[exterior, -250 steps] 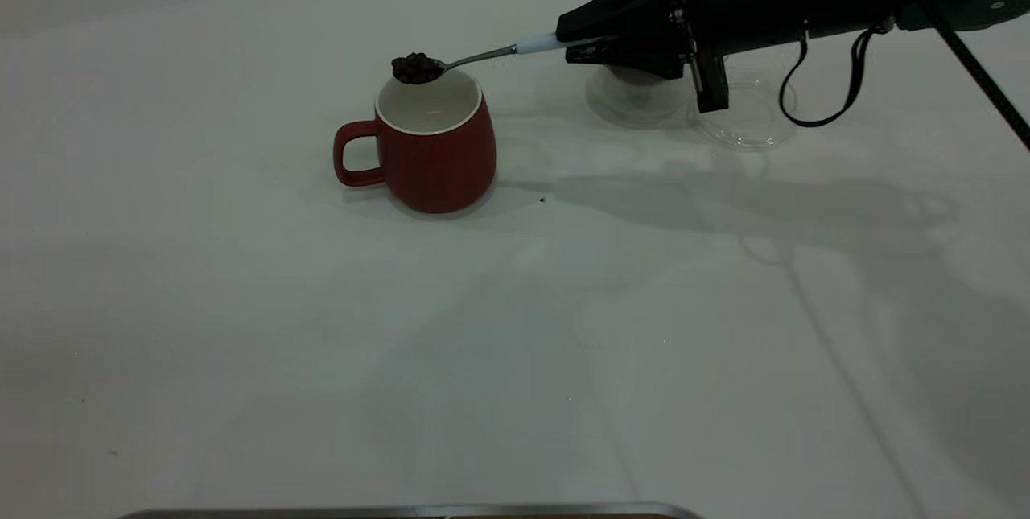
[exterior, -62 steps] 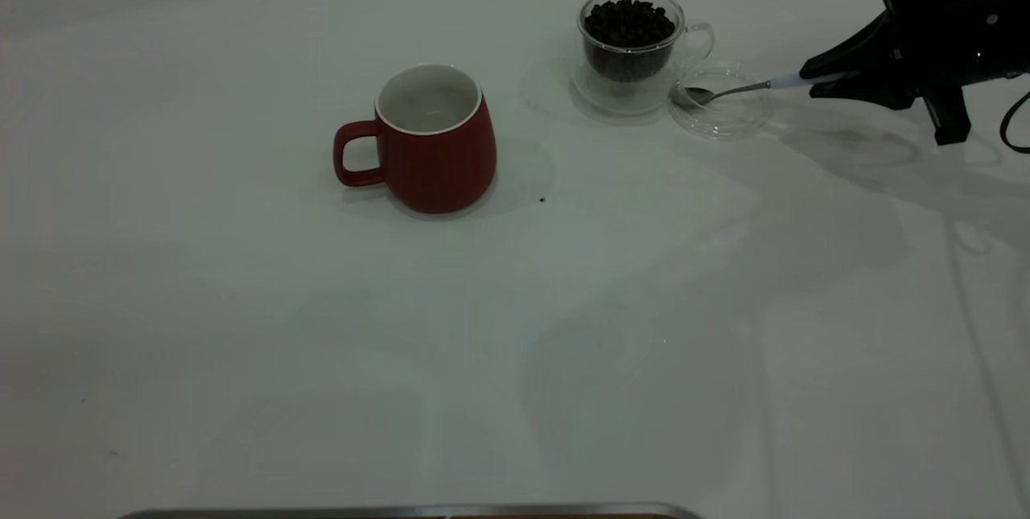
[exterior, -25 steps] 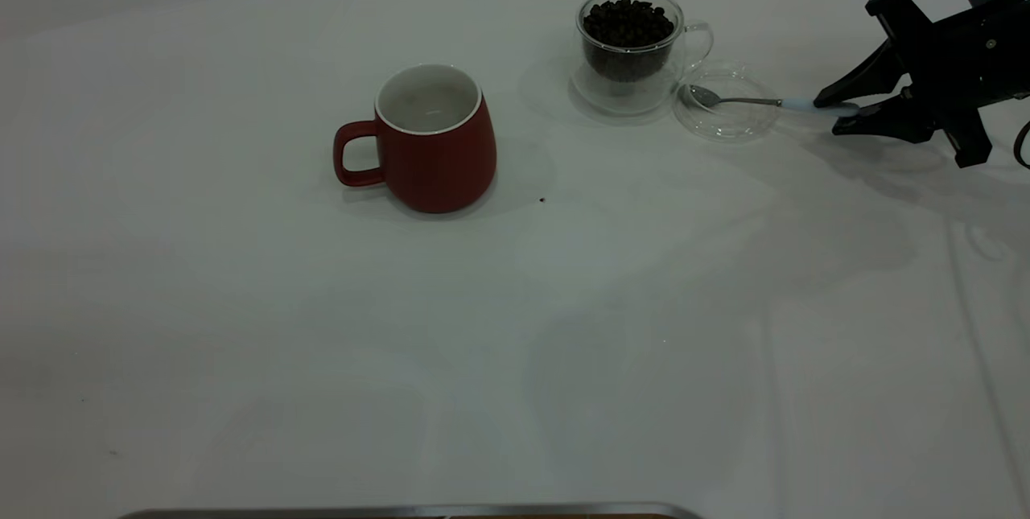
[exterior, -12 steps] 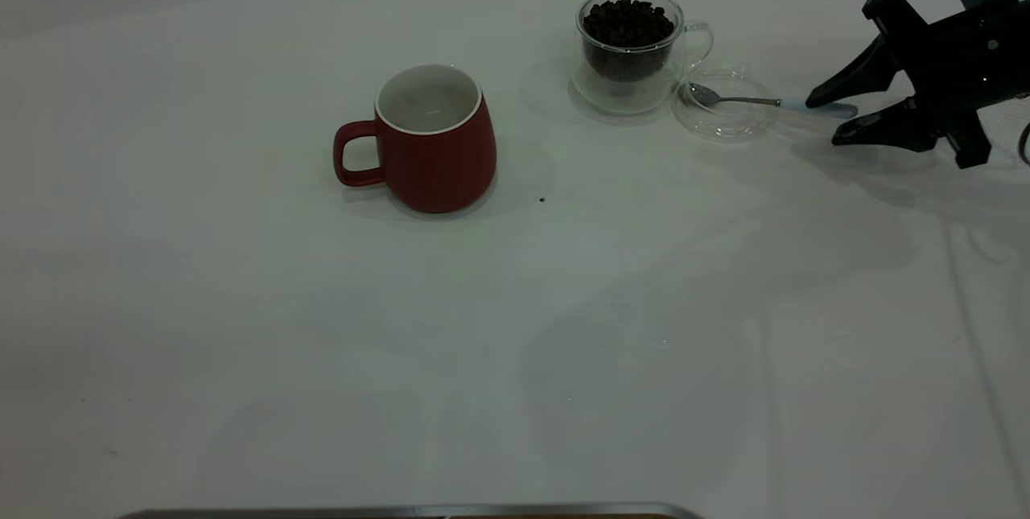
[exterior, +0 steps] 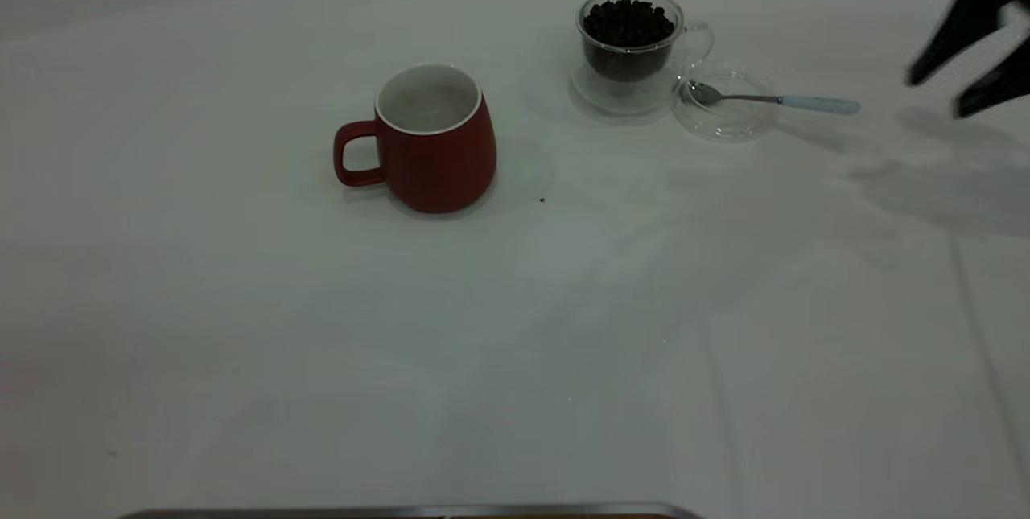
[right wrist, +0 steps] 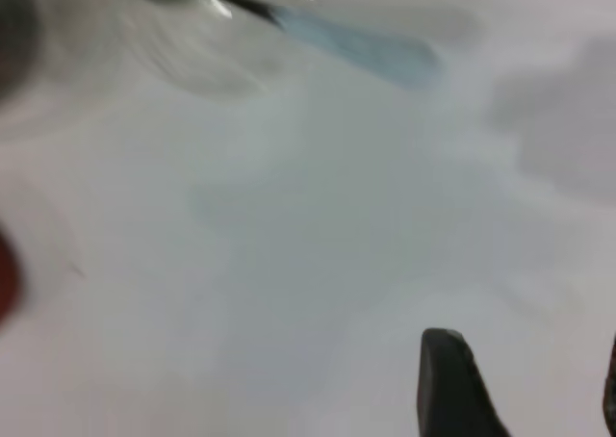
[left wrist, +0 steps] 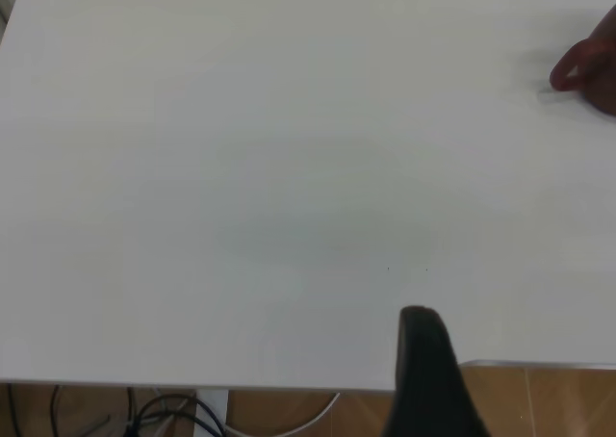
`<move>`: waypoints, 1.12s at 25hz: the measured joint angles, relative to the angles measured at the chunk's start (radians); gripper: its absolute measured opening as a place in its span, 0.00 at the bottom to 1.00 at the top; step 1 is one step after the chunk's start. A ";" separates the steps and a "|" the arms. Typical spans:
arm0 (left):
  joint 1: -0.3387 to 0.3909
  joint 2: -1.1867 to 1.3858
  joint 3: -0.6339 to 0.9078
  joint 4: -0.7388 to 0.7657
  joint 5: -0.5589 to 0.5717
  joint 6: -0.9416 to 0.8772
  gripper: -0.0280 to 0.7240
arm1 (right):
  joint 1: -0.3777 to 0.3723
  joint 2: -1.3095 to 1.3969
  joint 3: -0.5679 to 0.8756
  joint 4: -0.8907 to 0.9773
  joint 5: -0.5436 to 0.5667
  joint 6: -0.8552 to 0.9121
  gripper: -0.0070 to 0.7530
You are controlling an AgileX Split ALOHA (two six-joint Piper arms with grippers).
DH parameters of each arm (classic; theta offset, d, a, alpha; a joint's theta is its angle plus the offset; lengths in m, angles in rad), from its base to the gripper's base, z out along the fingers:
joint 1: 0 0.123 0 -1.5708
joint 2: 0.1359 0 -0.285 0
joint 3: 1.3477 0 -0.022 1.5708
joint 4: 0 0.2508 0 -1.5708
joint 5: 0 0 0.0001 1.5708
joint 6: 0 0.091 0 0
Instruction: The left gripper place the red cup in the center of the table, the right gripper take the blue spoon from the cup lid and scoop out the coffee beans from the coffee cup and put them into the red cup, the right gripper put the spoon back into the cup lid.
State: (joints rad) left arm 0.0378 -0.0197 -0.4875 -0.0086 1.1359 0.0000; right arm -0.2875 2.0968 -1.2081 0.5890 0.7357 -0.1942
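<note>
The blue spoon (exterior: 776, 100) is lying in the upper right of the exterior frame with its metal bowl resting in the cup lid (exterior: 724, 110) and its pale handle reaching out over the table (exterior: 515, 326) toward the right edge. Nothing is gripping it. The right gripper (exterior: 957, 68) is hanging at the far upper right, well apart from the handle tip, its two black fingers spread wide and holding nothing.

The coffee cup (exterior: 632, 48), touching the lid's left side, is showing a full heap of coffee beans (exterior: 628, 22). The red cup (exterior: 430, 137) is standing upright near the upper centre, handle pointing left; I cannot tell whether beans are lying inside it. One dark speck (exterior: 541, 199) is sitting on the table just right of the red cup.

Judging by this layout, the last step, returning the spoon to the lid, is looking done, and the next move is only calling for the right arm to clear away without clipping the overhanging handle.

Open room is lying across the whole lower half of the frame. In the left wrist view the left gripper (left wrist: 423, 379) is hanging high above the table near its edge, far from the red cup; its jaw state I cannot tell.
</note>
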 joint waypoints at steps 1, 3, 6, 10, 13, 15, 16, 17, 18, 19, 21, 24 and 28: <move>0.000 0.000 0.000 0.000 0.000 0.000 0.75 | 0.000 -0.035 0.001 -0.069 0.034 0.044 0.56; 0.000 0.000 0.000 0.000 0.000 0.000 0.75 | 0.004 -0.101 0.005 -0.160 0.092 0.100 0.56; 0.000 0.000 0.000 0.000 0.000 0.000 0.75 | 0.036 -0.229 0.005 -0.237 0.156 0.121 0.56; 0.000 0.000 0.000 0.000 0.000 0.000 0.75 | 0.126 -0.443 0.005 -0.269 0.199 0.118 0.56; 0.000 0.000 0.000 0.000 0.000 0.000 0.75 | 0.203 -0.584 0.005 -0.278 0.245 0.096 0.56; 0.000 0.000 0.000 0.000 0.000 0.000 0.75 | 0.243 -0.663 0.005 -0.280 0.305 0.087 0.56; 0.000 0.000 0.000 0.000 0.000 0.000 0.75 | 0.257 -0.697 0.006 -0.280 0.336 0.086 0.56; 0.000 0.000 0.000 0.000 0.000 0.000 0.75 | 0.267 -0.722 0.006 -0.279 0.379 0.085 0.56; 0.000 0.000 0.000 0.000 0.000 0.000 0.75 | 0.275 -0.748 0.006 -0.276 0.421 0.085 0.56; 0.000 0.000 0.000 0.000 0.000 0.000 0.75 | 0.285 -0.772 0.007 -0.272 0.454 0.084 0.56; 0.000 0.000 0.000 0.000 0.000 0.000 0.75 | 0.307 -0.809 0.007 -0.262 0.486 0.075 0.56; 0.000 0.000 0.000 0.000 0.000 0.000 0.75 | 0.361 -0.857 0.008 -0.246 0.494 0.045 0.56; 0.000 0.000 0.000 0.000 0.000 0.000 0.75 | 0.456 -0.910 0.019 -0.243 0.497 -0.024 0.56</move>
State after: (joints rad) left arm 0.0378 -0.0197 -0.4875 -0.0086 1.1359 0.0000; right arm 0.1680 1.1871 -1.1893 0.3464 1.2323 -0.2177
